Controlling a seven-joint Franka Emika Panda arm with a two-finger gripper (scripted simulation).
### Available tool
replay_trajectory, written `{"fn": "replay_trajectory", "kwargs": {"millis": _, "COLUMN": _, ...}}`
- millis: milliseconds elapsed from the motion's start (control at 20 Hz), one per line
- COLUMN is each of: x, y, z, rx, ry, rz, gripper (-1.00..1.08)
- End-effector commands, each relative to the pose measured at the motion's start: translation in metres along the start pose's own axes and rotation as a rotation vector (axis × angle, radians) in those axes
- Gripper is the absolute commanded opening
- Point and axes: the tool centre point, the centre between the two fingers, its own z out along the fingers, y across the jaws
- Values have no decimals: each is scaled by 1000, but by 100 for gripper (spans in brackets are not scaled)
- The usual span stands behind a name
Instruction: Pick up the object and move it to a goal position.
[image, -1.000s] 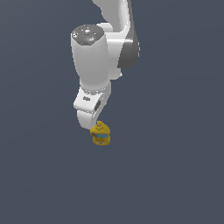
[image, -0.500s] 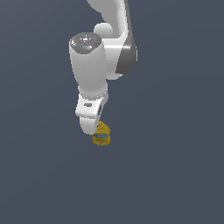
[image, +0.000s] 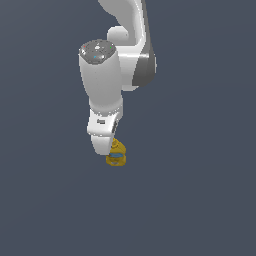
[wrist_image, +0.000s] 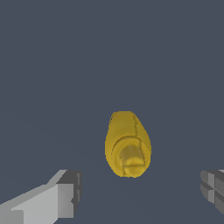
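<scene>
Exterior view: the white Panda arm (image: 112, 75) hangs down from the top of frame over a plain dark slate-grey floor (image: 200, 200), wrist pointing down. The gripper (image: 107, 150) sits low, its white housing overlapping the side of the object (image: 117, 156) that faces the exterior view's left; the fingertips themselves are not distinguishable in this view. The object is a small mustard-yellow lumpy item with a rounded knob on top and a light-blue patch on its front face, much smaller than the gripper body. It appears to rest on the floor, just below and to the exterior view's right of the gripper housing. Wrist view: the object (wrist_image: 127, 144) shows as a yellow elongated lump with its knob end toward the camera; the blue patch is not visible here. The two grey fingers (wrist_image: 65, 197) stand wide apart, one at each side of the frame, with the object lying in the gap between them and clear floor on both sides. Fingers are spread and grip nothing; no contact with the object is visible.
</scene>
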Motion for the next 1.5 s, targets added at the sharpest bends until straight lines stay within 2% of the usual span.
{"fn": "replay_trajectory", "kwargs": {"millis": 0, "x": 0, "y": 0, "z": 4, "rx": 1, "ry": 0, "rz": 0, "gripper": 100}}
{"fn": "replay_trajectory", "kwargs": {"millis": 450, "x": 0, "y": -1, "z": 42, "rx": 0, "ry": 0, "rz": -4, "gripper": 100}}
{"fn": "replay_trajectory", "kwargs": {"millis": 750, "x": 0, "y": 0, "z": 49, "rx": 0, "ry": 0, "rz": -4, "gripper": 100}}
{"fn": "replay_trajectory", "kwargs": {"millis": 800, "x": 0, "y": 0, "z": 49, "rx": 0, "ry": 0, "rz": -4, "gripper": -100}}
{"fn": "replay_trajectory", "kwargs": {"millis": 1450, "x": 1, "y": 1, "z": 46, "rx": 0, "ry": 0, "rz": -4, "gripper": -100}}
